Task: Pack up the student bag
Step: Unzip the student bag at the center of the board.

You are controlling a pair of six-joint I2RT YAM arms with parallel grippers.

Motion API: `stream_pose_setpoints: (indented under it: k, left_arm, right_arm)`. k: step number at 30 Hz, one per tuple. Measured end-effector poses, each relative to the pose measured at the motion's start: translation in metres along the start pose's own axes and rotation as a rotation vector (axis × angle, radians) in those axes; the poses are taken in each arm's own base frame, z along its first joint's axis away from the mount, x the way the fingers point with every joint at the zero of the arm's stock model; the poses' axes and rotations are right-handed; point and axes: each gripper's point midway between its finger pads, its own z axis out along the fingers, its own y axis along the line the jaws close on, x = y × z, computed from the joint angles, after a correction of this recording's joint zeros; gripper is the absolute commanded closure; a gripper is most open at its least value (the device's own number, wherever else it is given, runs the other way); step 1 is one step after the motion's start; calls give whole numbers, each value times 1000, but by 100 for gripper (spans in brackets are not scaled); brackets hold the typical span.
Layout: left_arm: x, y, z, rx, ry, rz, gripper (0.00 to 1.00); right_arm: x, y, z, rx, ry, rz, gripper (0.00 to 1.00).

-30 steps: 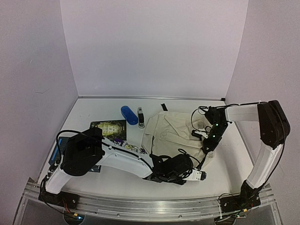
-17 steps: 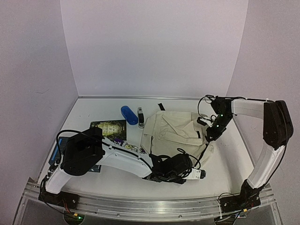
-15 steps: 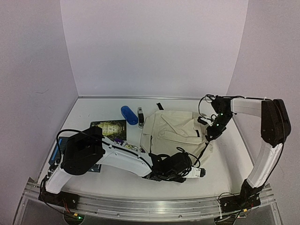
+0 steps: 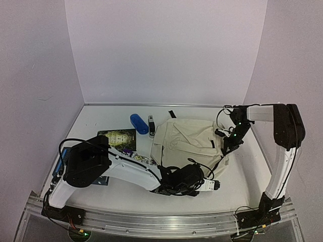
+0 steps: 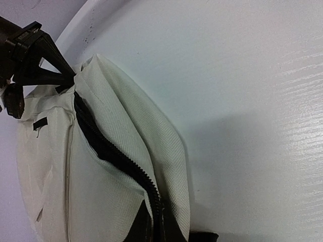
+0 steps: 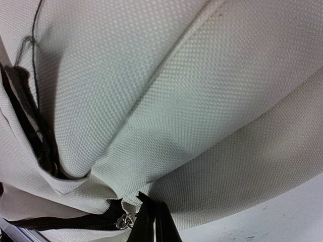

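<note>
Cream student bag [image 4: 184,138]: left tool [image 5: 154,229] pinched on the end of its zipper, right tool [image 6: 151,222] shut on the zipper's pull.

Loose bits out on the left side of the table [image 4: 103,118]

Up at eleven o'clock lies a blue oblong case [image 4: 139,123], and just beside it at its three o'clock sits a small dark-and-silver object [image 4: 151,126], too small to name. At the case's seven o'clock a dark picture-covered book [image 4: 117,137] lies flat. Out at nine o'clock, a flat blue item [image 4: 61,164] peeks out, mostly hidden.
</note>
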Motion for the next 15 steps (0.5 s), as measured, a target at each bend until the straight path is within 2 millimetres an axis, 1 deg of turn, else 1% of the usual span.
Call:
stream_pose_setpoints:
  k: [2,3,4,6,7,9,11,14,15]
  left_arm:
    - [0,1,-2,-4,-2,-1,72]
    - [1,1,-3,-2,3,-4,63]
    - [2,0,-4,2,7,-3,55]
    - [1,0,-8,4,13,-20,45]
    - [0,1,-11,4,12,-32,41]
    - [-4,5,-16,4,7,-67,33]
    - [-10,10,-23,7,-6,-104,28]
    - [-19,23,-42,6,-30,-196,23]
    - [-24,30,-49,3,-48,-236,22]
  right_arm:
    - [0,2,-3,-13,-12,2,79]
    - [1,3,-5,-14,-22,1,67]
    - [1,3,-10,-14,-34,5,57]
    - [0,0,-29,-4,-81,6,38]
    - [-1,-1,-40,3,-110,4,32]
    - [-3,3,-67,10,-180,-3,25]
    - [-5,15,-95,8,-247,-24,20]
    - [-8,44,-134,-24,-342,-77,19]
    - [-9,53,-142,-33,-364,-96,19]
